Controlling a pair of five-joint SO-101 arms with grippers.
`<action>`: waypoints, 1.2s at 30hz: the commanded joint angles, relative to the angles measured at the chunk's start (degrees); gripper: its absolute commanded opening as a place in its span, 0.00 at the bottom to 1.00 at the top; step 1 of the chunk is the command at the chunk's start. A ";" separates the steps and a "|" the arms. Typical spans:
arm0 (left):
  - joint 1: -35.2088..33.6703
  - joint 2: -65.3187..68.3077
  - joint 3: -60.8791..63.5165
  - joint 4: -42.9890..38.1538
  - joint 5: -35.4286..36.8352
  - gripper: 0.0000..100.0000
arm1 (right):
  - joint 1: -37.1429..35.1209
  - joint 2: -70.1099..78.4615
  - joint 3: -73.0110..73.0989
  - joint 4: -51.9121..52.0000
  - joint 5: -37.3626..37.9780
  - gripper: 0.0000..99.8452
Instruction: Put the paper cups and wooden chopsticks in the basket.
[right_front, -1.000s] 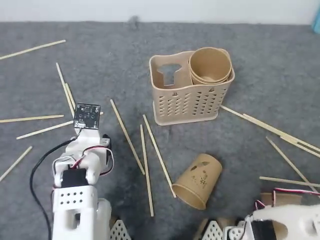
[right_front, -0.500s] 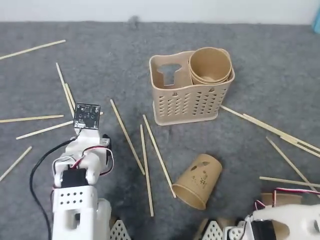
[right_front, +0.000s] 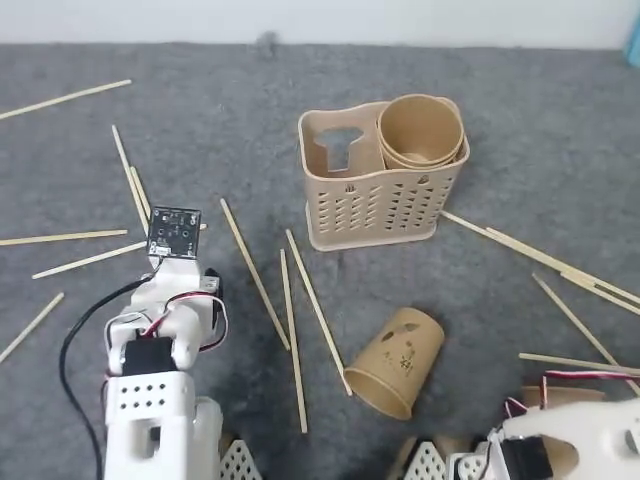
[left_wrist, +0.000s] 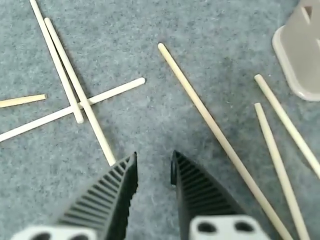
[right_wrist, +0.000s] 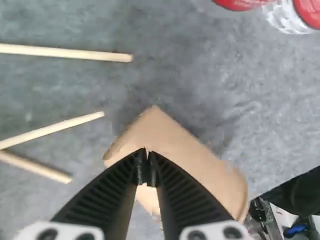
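**A:** On the grey carpet (right_front: 520, 120), near the middle of the high view, stands the beige basket (right_front: 370, 205); one compartment holds the stacked paper cups (right_front: 420, 125); the other shows its bare floor.

**B:** What is left outside it?

**A:** A fallen cup (right_front: 398, 360) lies on its side in front of the basket, mouth toward the arms; three long chopsticks (right_front: 292, 330) lie between it and the left arm; further chopsticks (right_front: 540, 258) are scattered to the right.

**B:** And the grippers?

**A:** The left gripper (left_wrist: 153, 157) hangs low over the carpet, jaws narrowly parted and holding nothing; the nearest chopstick (left_wrist: 85, 105) ends just beside one fingertip, so it is probably lined up for that stick. The right gripper (right_wrist: 146, 154) is shut on nothing above another cup lying on the carpet, near the front right of the table; gripping the thin wall looks like the way to lift it.

**B:** Anything in the way?

**A:** The nearest chopstick crosses another stick, so one may drag the other; the fallen cup lies left of the way from the cup under the right gripper to the basket.
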 joint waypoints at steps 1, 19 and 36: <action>0.09 -0.97 -0.22 -1.49 -0.44 0.10 | -0.84 -0.48 -6.51 4.70 -0.62 0.01; 0.09 -0.97 -0.22 -1.49 -0.44 0.10 | 0.57 -0.48 -6.68 17.19 3.78 0.01; 0.09 -0.97 -0.22 -1.49 -0.44 0.10 | 3.21 5.67 -6.95 5.41 3.87 0.01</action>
